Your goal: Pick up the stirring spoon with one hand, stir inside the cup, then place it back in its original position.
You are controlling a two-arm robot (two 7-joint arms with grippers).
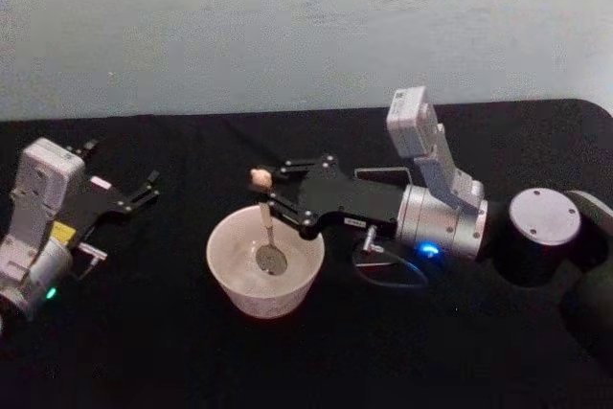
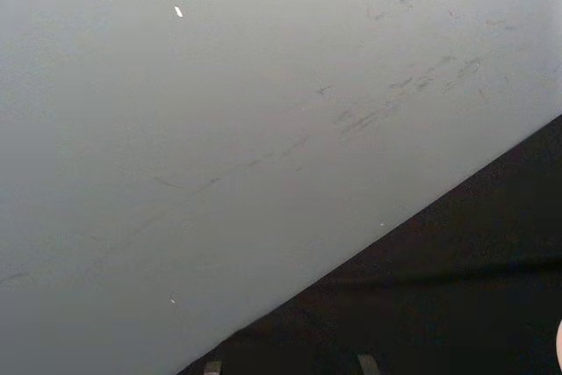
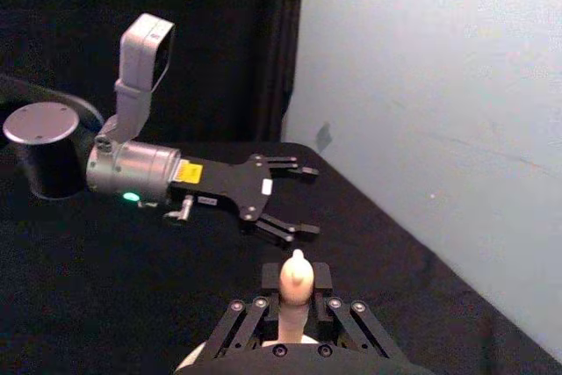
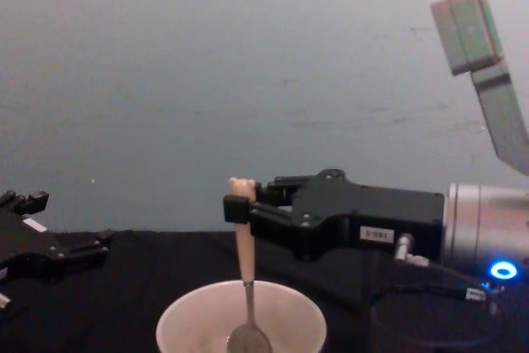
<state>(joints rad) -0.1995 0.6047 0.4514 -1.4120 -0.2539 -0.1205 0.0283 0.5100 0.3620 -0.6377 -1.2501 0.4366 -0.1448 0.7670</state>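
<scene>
Over the cup: right pincer [image 1: 271, 191] pinching the stirring spoon [image 1: 266, 227] high on its beige handle, just under the tiny bear head.
Stirring spoon: upright; slim neck, shiny round metal bowl down inside the cup [image 1: 278, 299].
Cup: wide, round, cream-white, thin plain rim; stands on the black cloth tabletop [image 1: 144, 332].
Left pincer [image 1: 149, 189]: 2 dark fingers spread, holding nothing, well apart from the cup on the left.
Chest view: handle's straight side profile.
Right wrist view: bear head end-on between the fingers, left pincer beyond.
</scene>
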